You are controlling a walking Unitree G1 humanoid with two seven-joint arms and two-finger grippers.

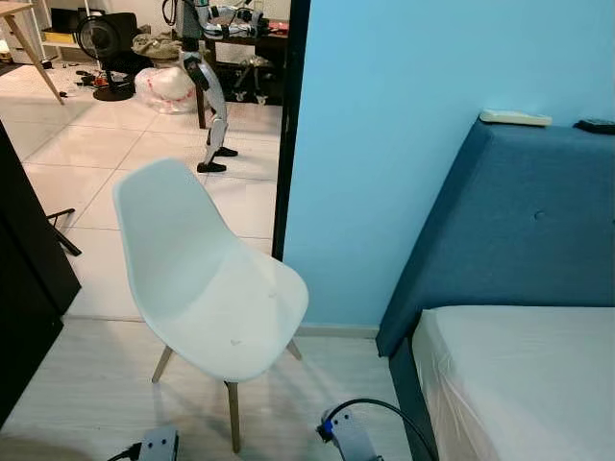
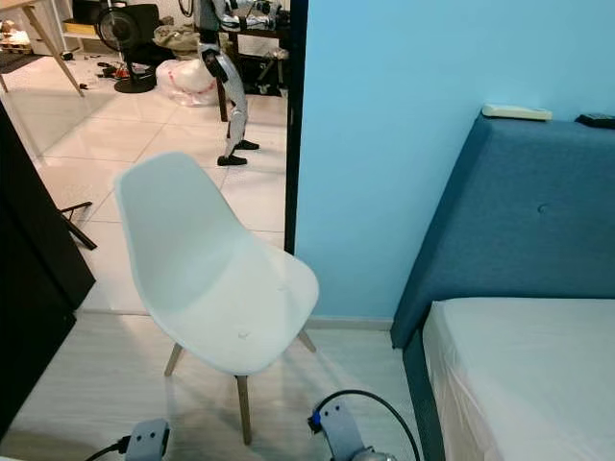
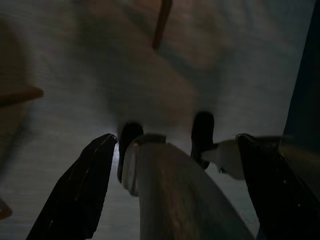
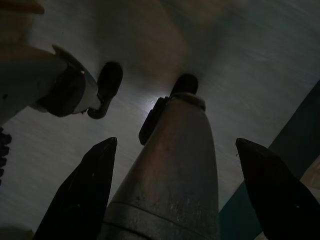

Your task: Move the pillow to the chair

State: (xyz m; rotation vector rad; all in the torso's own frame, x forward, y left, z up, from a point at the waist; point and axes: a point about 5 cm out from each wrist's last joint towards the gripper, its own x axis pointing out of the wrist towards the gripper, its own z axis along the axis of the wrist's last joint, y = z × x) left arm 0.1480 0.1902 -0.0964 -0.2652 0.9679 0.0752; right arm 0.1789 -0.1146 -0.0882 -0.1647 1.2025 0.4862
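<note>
Chair [image 1: 216, 288] seat was bare, no pillow placed, bed [image 1: 524, 379] just beside it; both grippers hung low, jaws spread, holding nothing, so task looked barely begun.

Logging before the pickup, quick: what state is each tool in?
Left tool: open, holding nothing, hanging over the floor.
Right tool: open, holding nothing, hanging over the floor.

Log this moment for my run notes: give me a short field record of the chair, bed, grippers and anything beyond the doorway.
chair: white shell chair, wooden legs, seat bare
bed: white mattress, blue headboard
on headboard: white remote
wall: light blue wall behind the chair
doorway: second robot's legs stand on the tiles
left gripper: open, hanging over the floor
right gripper: open, hanging over the floor
</note>
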